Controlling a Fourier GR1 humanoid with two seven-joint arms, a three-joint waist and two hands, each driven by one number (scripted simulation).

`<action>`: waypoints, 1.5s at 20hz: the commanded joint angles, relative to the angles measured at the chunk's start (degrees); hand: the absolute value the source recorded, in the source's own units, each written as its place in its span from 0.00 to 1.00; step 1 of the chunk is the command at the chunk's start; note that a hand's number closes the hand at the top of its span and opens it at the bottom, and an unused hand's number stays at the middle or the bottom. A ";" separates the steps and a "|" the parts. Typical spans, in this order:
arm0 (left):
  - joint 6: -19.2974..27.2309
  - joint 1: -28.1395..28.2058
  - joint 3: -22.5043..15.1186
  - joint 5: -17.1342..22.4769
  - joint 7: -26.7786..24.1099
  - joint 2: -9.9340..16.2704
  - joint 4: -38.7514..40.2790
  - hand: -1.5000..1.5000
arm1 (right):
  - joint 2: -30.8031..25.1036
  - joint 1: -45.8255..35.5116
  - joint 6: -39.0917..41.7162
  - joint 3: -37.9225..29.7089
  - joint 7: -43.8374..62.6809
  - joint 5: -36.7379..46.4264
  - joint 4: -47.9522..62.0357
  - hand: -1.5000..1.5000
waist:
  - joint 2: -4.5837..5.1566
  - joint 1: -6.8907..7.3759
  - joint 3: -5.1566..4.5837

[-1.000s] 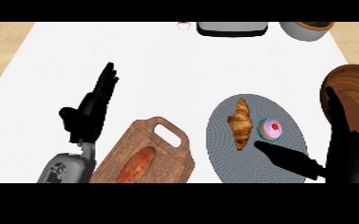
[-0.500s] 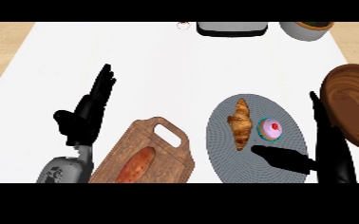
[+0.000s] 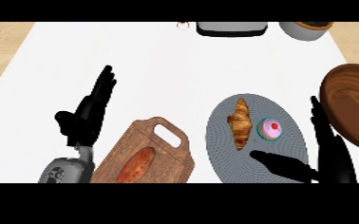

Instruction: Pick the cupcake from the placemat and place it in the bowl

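Sitting pink-frosted round cupcake (image 3: 270, 128) on ribbed grey oval placemat (image 3: 231, 161); right hand (image 3: 329, 159) fingers spread.

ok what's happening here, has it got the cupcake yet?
Not yet. The cupcake sits on the grey placemat beside a croissant, untouched. The right hand is open next to it, thumb across the mat, fingers between cupcake and wooden bowl. The left hand rests open at the left.
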 commanded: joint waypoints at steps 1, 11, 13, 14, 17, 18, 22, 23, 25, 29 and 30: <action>-2.01 -1.38 2.61 1.37 2.95 1.27 -1.66 0.50 | 0.19 5.28 -0.53 -1.31 -6.33 -3.89 -0.58 0.00 | -0.01 -0.09 0.01; 0.78 -0.65 -0.37 -3.26 4.53 -3.55 -2.66 0.50 | 2.20 1.62 -0.60 -5.88 -10.42 -9.53 5.99 0.00 | 0.01 0.05 0.01; -2.04 0.16 1.70 -2.32 -2.02 -1.90 2.01 0.50 | 5.08 3.44 -4.12 -2.68 -14.47 -7.55 10.67 0.00 | 0.03 0.05 0.00; -3.81 0.40 3.61 -1.26 -0.72 0.30 0.07 0.50 | 5.11 2.72 -5.51 0.53 -9.88 -5.53 6.96 0.00 | 0.01 0.09 -0.01; -3.36 0.49 2.41 -2.27 1.74 -1.33 -2.99 0.50 | 4.89 1.02 -4.67 -3.02 -11.14 -7.35 9.13 0.00 | 0.00 0.09 0.00; -1.44 2.52 0.52 -3.49 -0.55 -3.66 -1.82 0.50 | 5.17 0.26 -7.03 -2.34 -15.12 -7.91 13.17 0.00 | 0.01 0.13 0.00; -0.49 -0.68 0.69 -4.96 4.06 -4.04 -3.43 0.50 | 3.58 -1.37 -5.33 -5.04 -15.97 -8.09 16.21 0.00 | 0.01 0.10 0.00; -3.70 1.38 3.17 -1.76 3.85 -1.36 -4.49 0.50 | 5.17 -1.23 -8.07 -3.59 -16.97 -5.15 19.96 0.00 | 0.02 0.25 0.00; -3.48 4.15 1.74 -2.81 0.67 -1.94 -4.70 0.50 | 3.95 -0.19 -8.43 -4.53 -19.22 -4.61 24.47 0.00 | 0.06 0.37 0.01; -1.90 -0.58 1.76 -3.88 1.08 -4.09 -0.42 0.50 | 3.74 -3.22 -9.36 -4.92 -15.86 -0.94 28.42 0.00 | 0.09 0.13 0.00; -2.20 -0.64 2.38 -3.91 4.53 -3.12 -3.56 0.50 | 2.99 -1.28 -7.33 -3.60 -12.14 0.16 22.25 0.00 | 0.01 0.06 -0.01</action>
